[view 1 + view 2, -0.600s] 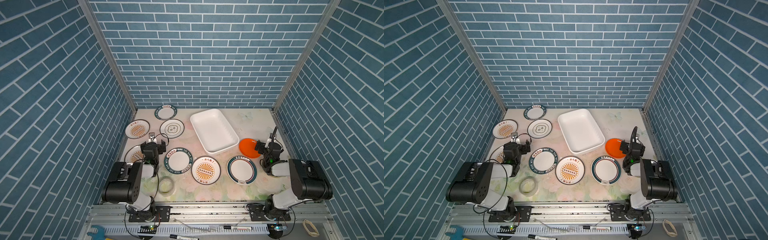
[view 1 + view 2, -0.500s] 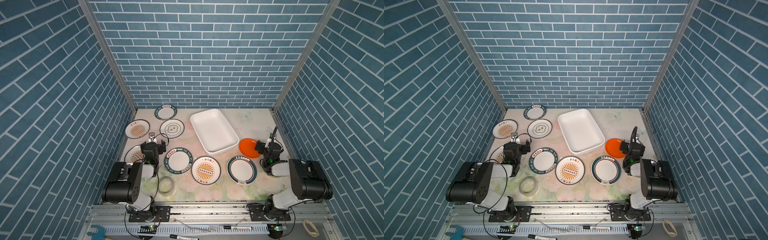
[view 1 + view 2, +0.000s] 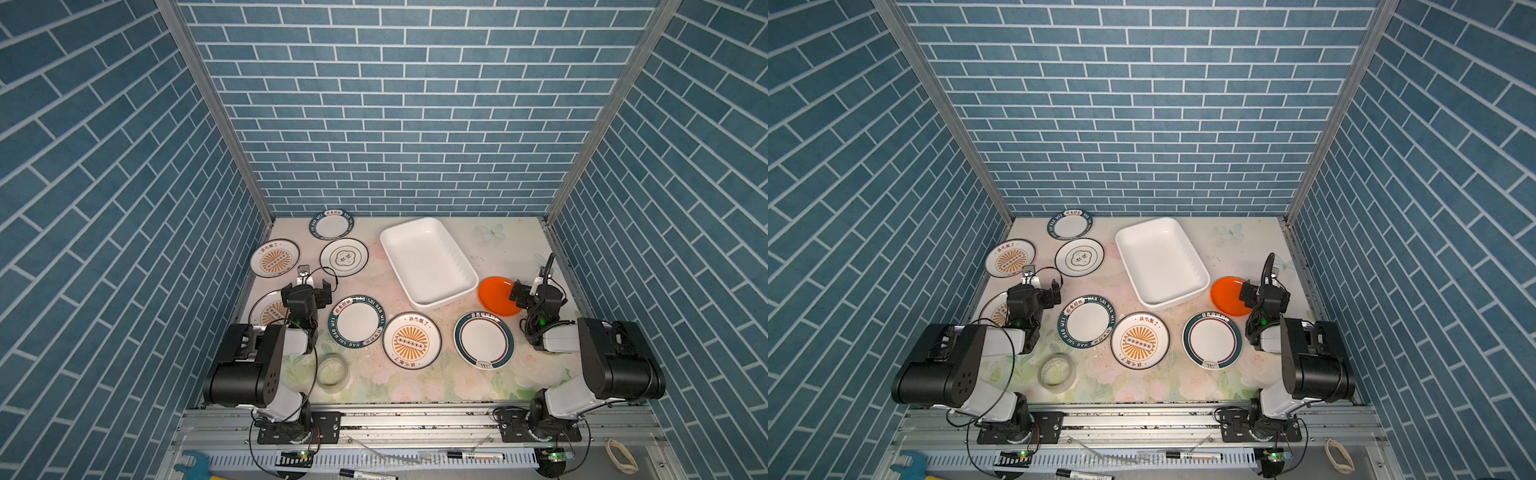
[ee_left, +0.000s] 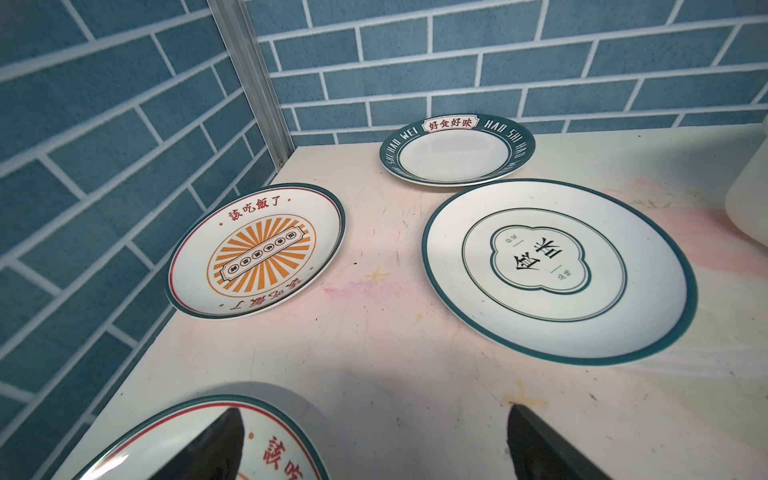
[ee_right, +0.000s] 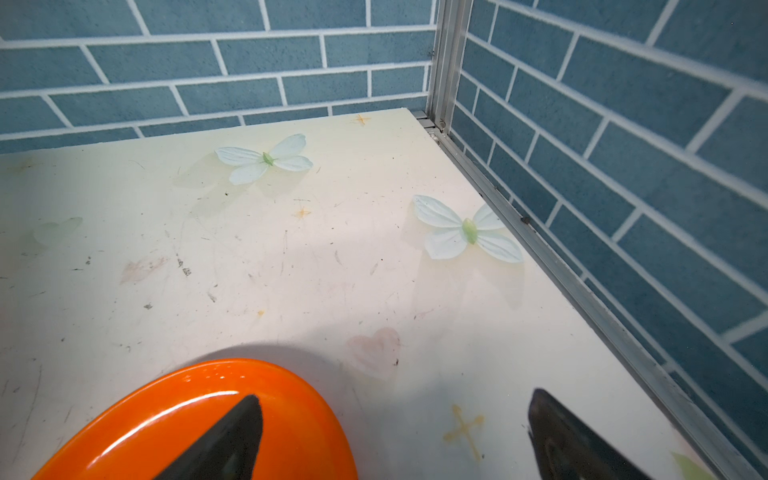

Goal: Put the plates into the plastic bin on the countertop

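No change is found against the earlier pictures: the plates (image 3: 358, 321) are still laid on the countertop (image 3: 505, 253) around the plastic bin (image 3: 428, 262). The left gripper (image 3: 309, 287) is held spread over a sunburst plate (image 3: 266, 311) well left of the bin, the right gripper (image 3: 525, 293) spread over the orange plate (image 3: 494, 297) just right of it. One finger (image 4: 216, 453) above each plate's rim is shown by the wrist views only, and the tape roll (image 3: 332, 371) by the top views only.

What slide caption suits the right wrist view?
Open right gripper above the edge of the orange plate on the countertop.
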